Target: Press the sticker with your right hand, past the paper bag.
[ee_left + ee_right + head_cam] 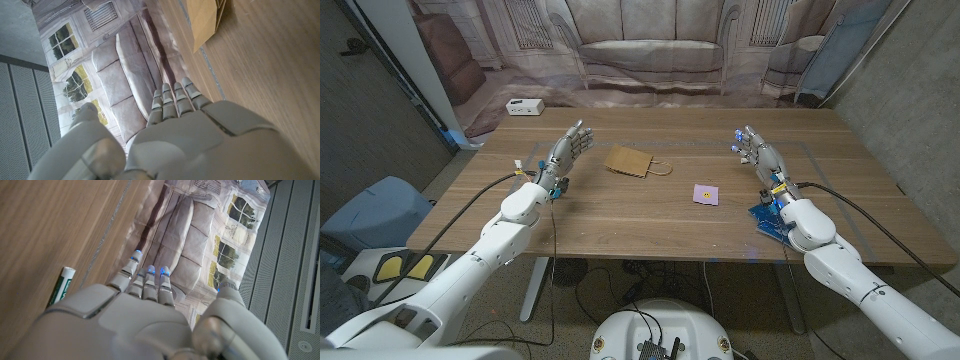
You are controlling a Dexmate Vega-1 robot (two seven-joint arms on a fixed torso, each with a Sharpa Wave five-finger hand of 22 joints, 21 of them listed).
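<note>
Purple, the sticker (705, 194) lies near the table's (620, 215) front edge, right of the bag (630, 161), so the empty, spread right hand (757, 152) should swing inward, descend and press flat with its fingertips.

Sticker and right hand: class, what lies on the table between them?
Nothing: in the head view, only bare wood separates the sticker from the right hand.

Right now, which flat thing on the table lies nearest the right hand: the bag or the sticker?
The sticker, the small purple square with a yellow face, lies nearer the right hand. The brown paper bag sits farther toward the left hand.
</note>
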